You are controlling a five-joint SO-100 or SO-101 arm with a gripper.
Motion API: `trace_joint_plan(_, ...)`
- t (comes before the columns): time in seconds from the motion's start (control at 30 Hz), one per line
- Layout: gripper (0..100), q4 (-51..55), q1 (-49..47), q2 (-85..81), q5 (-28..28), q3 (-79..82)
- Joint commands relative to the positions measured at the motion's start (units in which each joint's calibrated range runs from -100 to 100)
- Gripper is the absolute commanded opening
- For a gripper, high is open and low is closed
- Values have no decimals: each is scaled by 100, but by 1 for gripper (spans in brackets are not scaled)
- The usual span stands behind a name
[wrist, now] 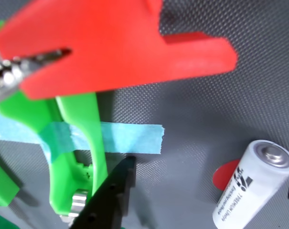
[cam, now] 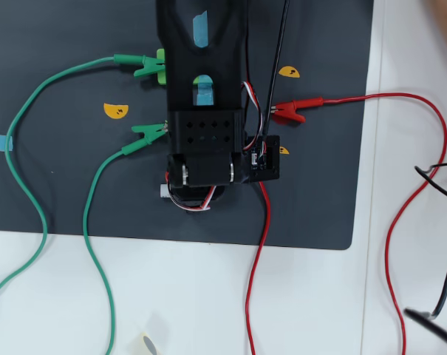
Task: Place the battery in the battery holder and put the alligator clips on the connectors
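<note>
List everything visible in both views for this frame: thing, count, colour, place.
battery: one, white with dark print, lying on the mat at lower right of the wrist view.
battery holder: one, bright green, taped down at left of the wrist view.
tape: teal strip across the holder.
green alligator clips: two, on green wires, left of the arm in the overhead view.
red alligator clip: one seen, on a red wire, right of the arm.
yellow stickers: three, on the mat.
mat: one, dark grey, on a white table.
arm: black, centre of the mat.
gripper: black fingers.
</note>
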Motion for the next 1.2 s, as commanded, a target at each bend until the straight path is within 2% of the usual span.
trace_joint_plan(0.0,32,-227,95,-3,-7,-30)
trace_joint_plan(0.13,30,-347,95,-3,-74,23)
trace_joint_plan(0.3,0,-339,85,-3,-74,234)
trace_joint_plan(0.47,1,-1052,95,-88,-28,953)
trace_joint_plan(0.6,1,-1087,75,-283,-22,1076)
trace_joint_plan(0.73,1,-1482,4,-2129,-22,2198)
trace_joint_plan(0.87,1,-1534,-299,-2971,-28,2576)
trace_joint_plan(1.0,1,-1482,-632,-3031,-132,2584)
trace_joint_plan(1.07,1,-1542,-672,-3057,-413,2874)
trace_joint_plan(1.17,1,-1559,-612,-3057,-512,3330)
